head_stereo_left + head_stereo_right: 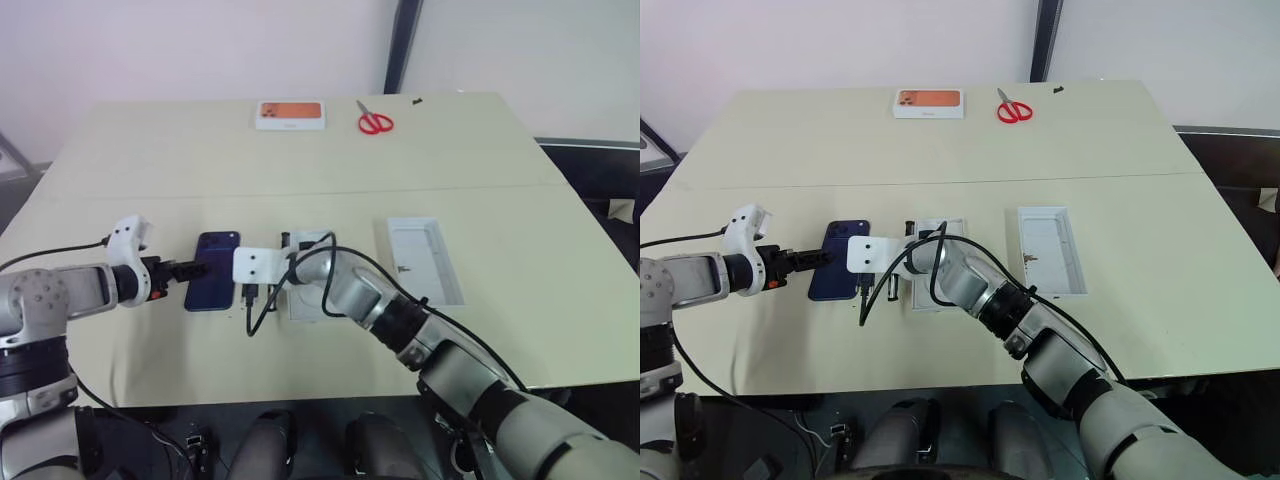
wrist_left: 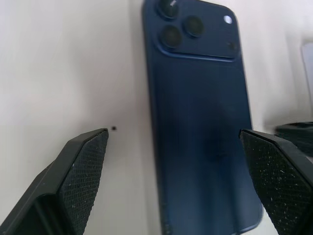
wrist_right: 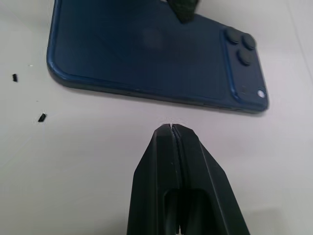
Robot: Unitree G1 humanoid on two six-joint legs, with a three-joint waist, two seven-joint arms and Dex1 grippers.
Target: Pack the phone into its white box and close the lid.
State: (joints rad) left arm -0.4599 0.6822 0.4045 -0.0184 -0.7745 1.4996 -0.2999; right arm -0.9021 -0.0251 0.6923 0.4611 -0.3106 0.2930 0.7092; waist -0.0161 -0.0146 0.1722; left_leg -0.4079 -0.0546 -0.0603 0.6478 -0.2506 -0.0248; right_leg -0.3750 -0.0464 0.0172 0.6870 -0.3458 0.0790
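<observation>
The dark navy phone [image 1: 212, 270] lies back up on the table, its camera cluster at the far end. My left gripper [image 1: 198, 269] is open, and in the left wrist view its fingers [image 2: 83, 176] stand on either side of the phone [image 2: 200, 127]. My right gripper [image 3: 171, 128] is shut and empty, with its tip on the table just beside the phone's [image 3: 146, 54] long edge on the opposite side. The white box [image 1: 316, 238] sits just right of the phone, mostly hidden by my right arm. Further right the lid [image 1: 425, 260] lies with its white inside up.
A smaller orange-topped white box [image 1: 290, 114] and red scissors [image 1: 375, 122] lie at the table's far edge. A black cable [image 1: 262, 310] loops from my right wrist over the table in front of the white box. Bare tabletop [image 1: 150, 170] stretches behind the phone.
</observation>
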